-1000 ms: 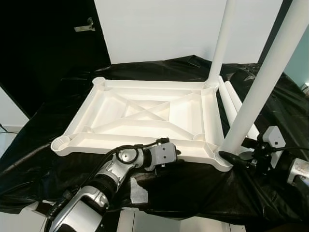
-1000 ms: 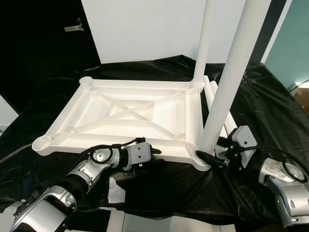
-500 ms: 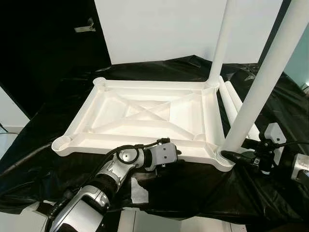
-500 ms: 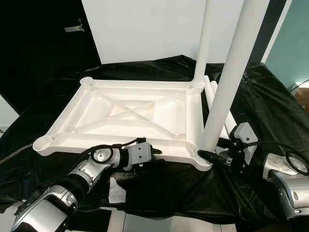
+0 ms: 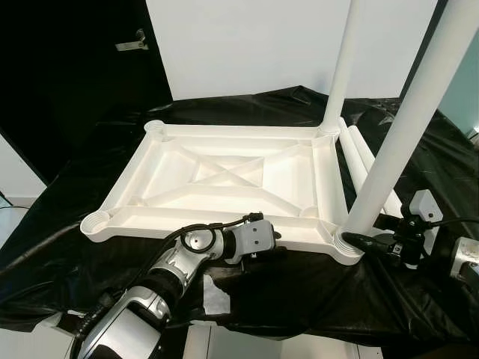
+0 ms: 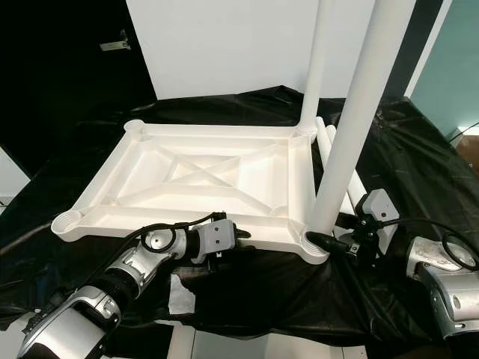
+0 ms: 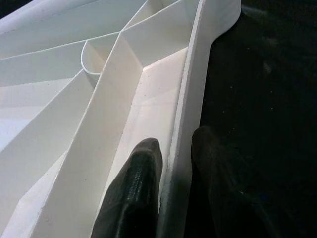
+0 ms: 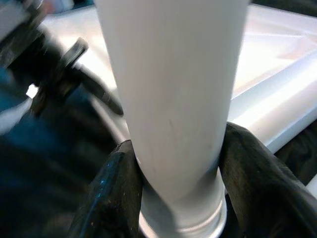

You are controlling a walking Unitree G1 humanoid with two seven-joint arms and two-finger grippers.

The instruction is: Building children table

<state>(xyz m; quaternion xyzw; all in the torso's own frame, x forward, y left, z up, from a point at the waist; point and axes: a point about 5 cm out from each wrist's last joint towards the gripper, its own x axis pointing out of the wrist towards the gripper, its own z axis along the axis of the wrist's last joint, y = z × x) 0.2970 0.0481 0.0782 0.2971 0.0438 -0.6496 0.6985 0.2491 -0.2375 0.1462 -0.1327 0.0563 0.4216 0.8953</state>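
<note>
Gripping the near-right leg (image 5: 408, 131) just above its corner socket, the right tool (image 6: 338, 241) is showing its two black fingers (image 8: 116, 193) closed around the white tube on either side. Compared with a second ago, this tool is sitting at about the same height and place against the leg's base, and over the last half second it is hardly shifting at all; the leg is standing in its socket at the same lean. This is suggesting that the seating of this leg is nearly finished, or that the grip is merely being held while the leg settles.

The upturned table frame (image 5: 224, 179) is lying underside-up on the black-draped tabletop (image 5: 299, 292), unmoved across the interval. A second leg (image 5: 343, 67) is already standing in the far-right socket, while the near-left socket (image 5: 95, 222) and far-left socket (image 5: 153, 126) are remaining empty. Two loose legs (image 5: 367, 168) are lying on the cloth just beside the frame's right edge.

The left tool (image 7: 171, 173) is reaching forward from a bent elbow, its fingers pinching the frame's near rim between them, one finger inside the wall and one outside, steadying the frame. The right forearm is lying low over the cloth, extending inward toward the corner.
</note>
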